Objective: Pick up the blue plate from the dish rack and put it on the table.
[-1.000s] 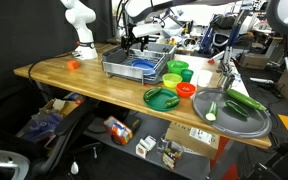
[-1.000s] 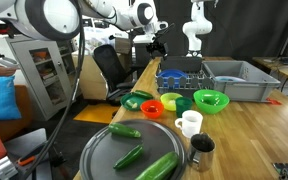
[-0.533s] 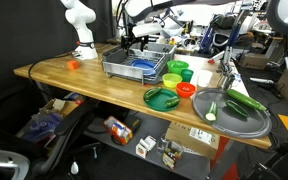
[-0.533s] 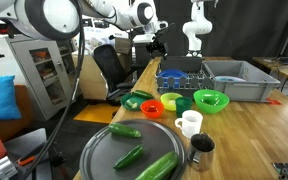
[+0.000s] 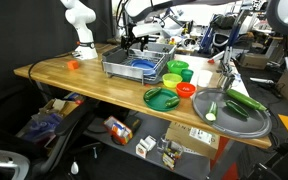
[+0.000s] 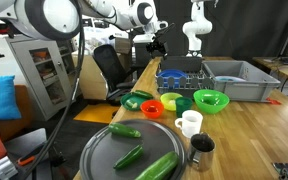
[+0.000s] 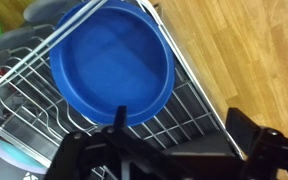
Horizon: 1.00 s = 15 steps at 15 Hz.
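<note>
The blue plate [image 7: 112,62] lies flat in the grey wire dish rack [image 7: 189,100]; it also shows in both exterior views [image 5: 142,66] [image 6: 170,74], inside the rack [image 5: 117,70] [image 6: 198,71]. My gripper [image 7: 179,130] is open and empty, hovering above the rack over the plate's edge. One finger overlaps the plate's rim in the wrist view, the other is over the rack's side. In the exterior views the gripper [image 5: 131,42] [image 6: 159,45] hangs above the rack. The wooden table [image 5: 74,80] [image 6: 254,130] carries everything.
A green plate [image 5: 161,98], red bowl [image 5: 186,89], green bowls [image 5: 177,68] [image 6: 211,100], white mug [image 6: 189,123] and a round metal tray with cucumbers [image 5: 234,113] [image 6: 134,155] stand beside the rack. A grey bin [image 6: 234,78] sits behind it. A white robot base [image 5: 84,48] stands at the far end.
</note>
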Each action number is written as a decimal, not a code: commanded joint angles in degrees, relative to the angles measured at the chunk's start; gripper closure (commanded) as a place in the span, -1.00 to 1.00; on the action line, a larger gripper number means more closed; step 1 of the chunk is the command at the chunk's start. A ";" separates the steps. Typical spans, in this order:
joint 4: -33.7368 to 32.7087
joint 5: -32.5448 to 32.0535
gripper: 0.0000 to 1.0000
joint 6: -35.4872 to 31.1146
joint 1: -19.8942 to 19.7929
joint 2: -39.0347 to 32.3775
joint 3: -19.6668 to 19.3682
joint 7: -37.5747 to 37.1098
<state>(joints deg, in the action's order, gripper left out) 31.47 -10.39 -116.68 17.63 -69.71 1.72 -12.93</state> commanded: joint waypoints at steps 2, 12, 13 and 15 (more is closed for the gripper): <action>-0.97 -0.50 -1.00 -0.39 -0.09 -0.70 -1.08 -2.93; -4.25 -1.52 -1.00 -5.98 -0.26 -6.08 -3.14 -9.66; -4.57 -1.89 -1.00 -6.71 -0.33 -6.47 -3.73 -10.18; -4.97 -1.92 -1.00 -7.82 -0.55 -7.16 -4.32 -10.20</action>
<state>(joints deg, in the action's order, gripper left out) 29.56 -11.70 -123.12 17.11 -74.65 -1.49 -22.26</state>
